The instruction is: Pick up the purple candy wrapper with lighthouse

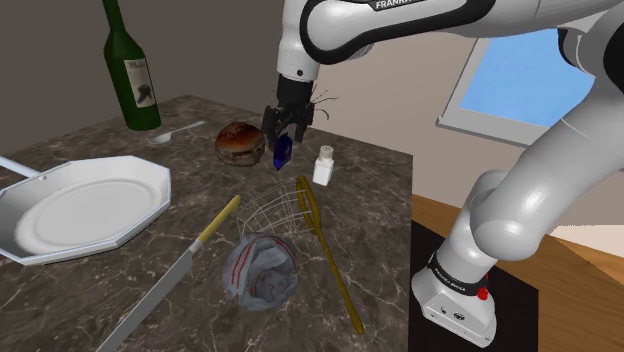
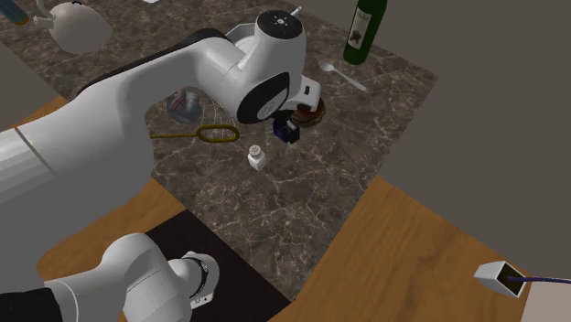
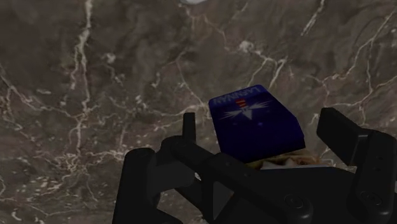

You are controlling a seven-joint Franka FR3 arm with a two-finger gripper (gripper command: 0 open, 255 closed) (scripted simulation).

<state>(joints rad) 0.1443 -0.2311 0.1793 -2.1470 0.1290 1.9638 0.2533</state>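
Shoulder view, claw: I have the claw point(image 1: 284, 130) poised over the far part of the desk point(image 1: 380, 215), open around the wrapper point(image 1: 283, 152).
Shoulder view, wrapper: dark blue-purple, resting on the desk beneath the open fingers. Its long axis is near upright and it is still on the marble.
Shoulder view, neighbours: the bun point(image 1: 240, 141) is just to this view's left of the wrapper, and the shaker point(image 1: 324, 165) is near on its right.

Second exterior view, claw: the claw point(image 2: 291, 121) is tucked under the white wrist, above the desk point(image 2: 366, 155).
Second exterior view, wrapper: the wrapper point(image 2: 286, 131) pokes out below the claw, between the bun point(image 2: 313, 112) and the shaker point(image 2: 257, 157), touching neither.

Wrist view, claw: the claw point(image 3: 238, 137) frames the wrapper point(image 3: 254, 118). As I read it, the wrapper is not yet gripped; the claw's body hides its near end.
Wrist view, axis: the wrapper runs straight out from the claw, lighthouse face toward the camera. It sits closer to one finger than the other, with the desk point(image 3: 95, 76) behind it.

Judgement: the wrapper lies in line with the claw, so I'd close the fingers on it before a plain vertical raise. An off-centre hold would be the slip risk.
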